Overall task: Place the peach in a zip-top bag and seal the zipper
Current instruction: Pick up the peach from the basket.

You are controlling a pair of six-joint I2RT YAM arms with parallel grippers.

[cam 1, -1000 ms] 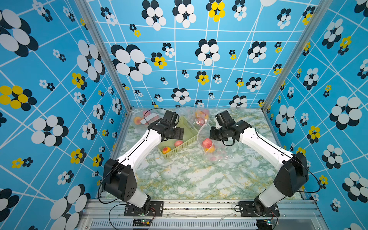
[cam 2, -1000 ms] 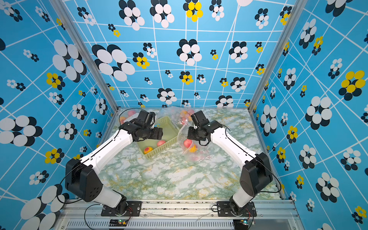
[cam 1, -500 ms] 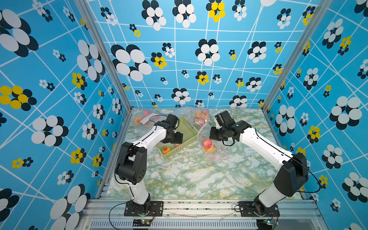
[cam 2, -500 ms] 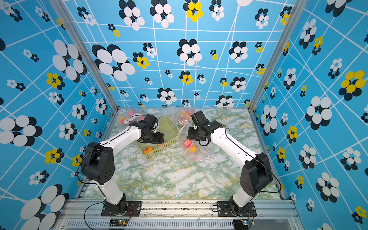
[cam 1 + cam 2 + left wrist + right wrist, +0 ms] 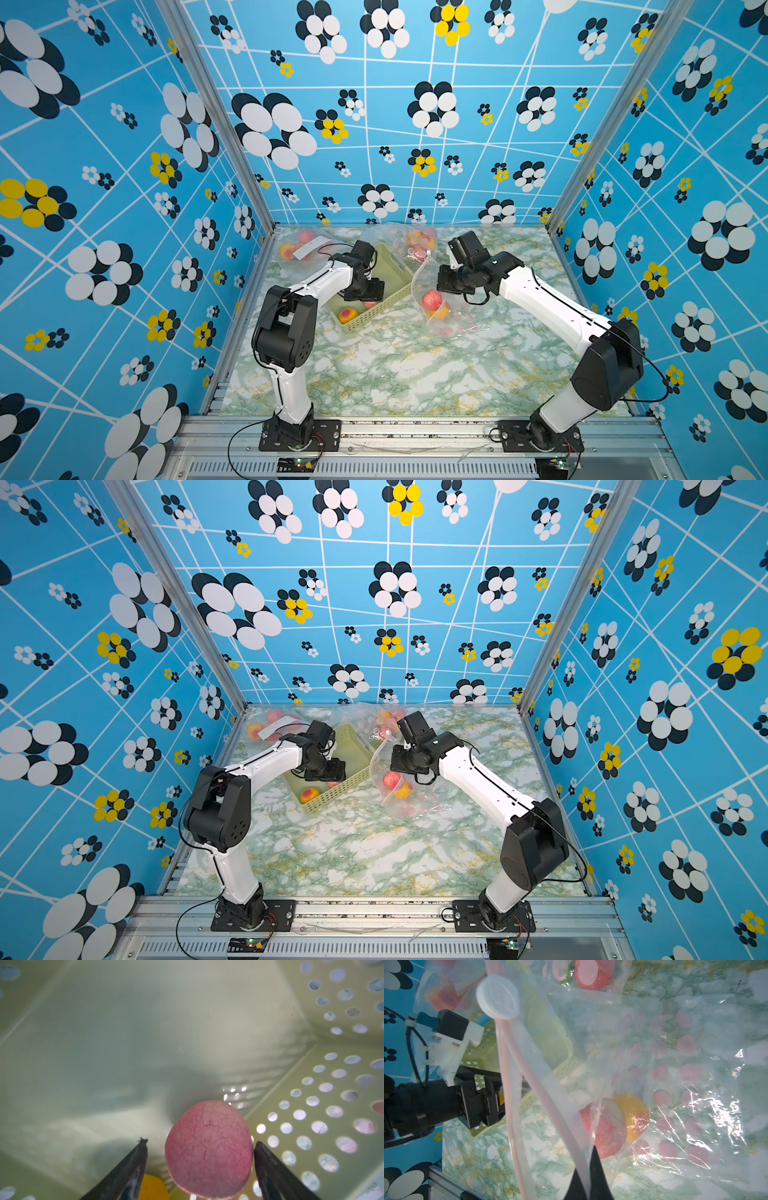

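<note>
Marbled worktop (image 5: pixel 395 374), flowered blue walls. Down in basket (image 5: pixel 392 270) with left gripper (image 5: pixel 200 1142), jaws wide either side of peach (image 5: pixel 208 1147), not yet gripping. Right gripper (image 5: pixel 589 1167) clamped tight on bag (image 5: pixel 675 1064) rim, holding mouth up beside basket, presumably for a short drop.

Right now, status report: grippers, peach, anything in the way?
Left gripper open, straddling peach in basket. Right gripper shut on zip-top bag rim. Basket wall close beside peach.
</note>
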